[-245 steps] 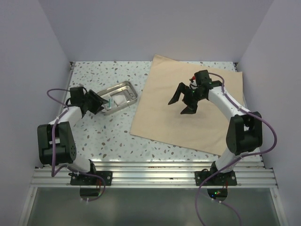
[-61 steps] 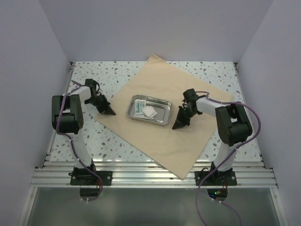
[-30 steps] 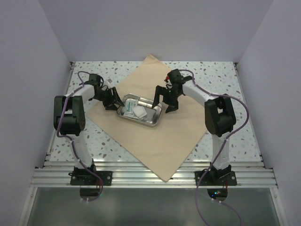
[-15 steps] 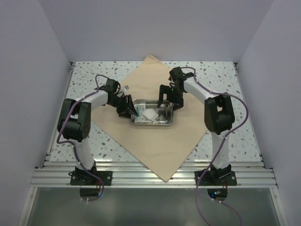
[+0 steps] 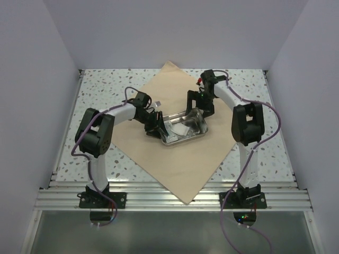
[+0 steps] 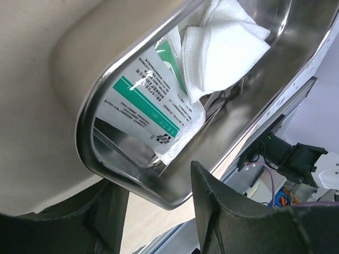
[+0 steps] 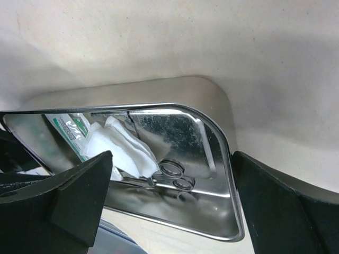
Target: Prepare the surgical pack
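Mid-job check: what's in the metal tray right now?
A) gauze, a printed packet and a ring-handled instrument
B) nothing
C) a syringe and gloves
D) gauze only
A: the left wrist view shows white gauze and a green-printed packet in the tray; the right wrist view adds a ring-handled instrument.

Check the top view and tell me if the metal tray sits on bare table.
No, the metal tray rests on the tan wrap sheet, near its middle.

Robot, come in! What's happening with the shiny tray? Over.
Right gripper open at tray end. Left gripper astride tray rim, grip unclear. Tray on wrap sheet, gauze inside. Nothing blocking.
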Robot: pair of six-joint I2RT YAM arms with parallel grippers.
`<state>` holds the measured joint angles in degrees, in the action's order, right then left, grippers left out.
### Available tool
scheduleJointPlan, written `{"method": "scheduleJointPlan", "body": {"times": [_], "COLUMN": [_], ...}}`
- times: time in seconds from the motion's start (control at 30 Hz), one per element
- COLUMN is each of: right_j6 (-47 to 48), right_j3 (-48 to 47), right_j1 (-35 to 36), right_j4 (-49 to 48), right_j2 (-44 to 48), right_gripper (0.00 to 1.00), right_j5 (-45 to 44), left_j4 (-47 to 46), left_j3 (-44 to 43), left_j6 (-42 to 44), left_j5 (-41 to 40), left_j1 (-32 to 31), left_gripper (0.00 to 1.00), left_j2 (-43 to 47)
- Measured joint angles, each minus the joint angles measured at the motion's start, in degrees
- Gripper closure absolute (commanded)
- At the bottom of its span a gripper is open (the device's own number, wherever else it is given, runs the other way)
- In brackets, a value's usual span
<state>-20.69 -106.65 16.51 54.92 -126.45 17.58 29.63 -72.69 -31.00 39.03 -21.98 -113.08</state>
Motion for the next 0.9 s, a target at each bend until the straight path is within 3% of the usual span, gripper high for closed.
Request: {"method": "scheduleJointPlan", "body": {"times": [0.9], "right_j6": [-0.35], "right_j3": [1.09], "right_j1": [0.24], "right_j4": [-1.77], "right_j2": [-0.79], "right_gripper": [0.01], "right_j5": [4.57], "left_j4": [3.93], "left_j3": [-7.78], "left_j6": [-0.90], "left_j5": [-2.43], "left_j1": [5.01], "left_gripper": [0.46], "left_j2": [-5.38]}}
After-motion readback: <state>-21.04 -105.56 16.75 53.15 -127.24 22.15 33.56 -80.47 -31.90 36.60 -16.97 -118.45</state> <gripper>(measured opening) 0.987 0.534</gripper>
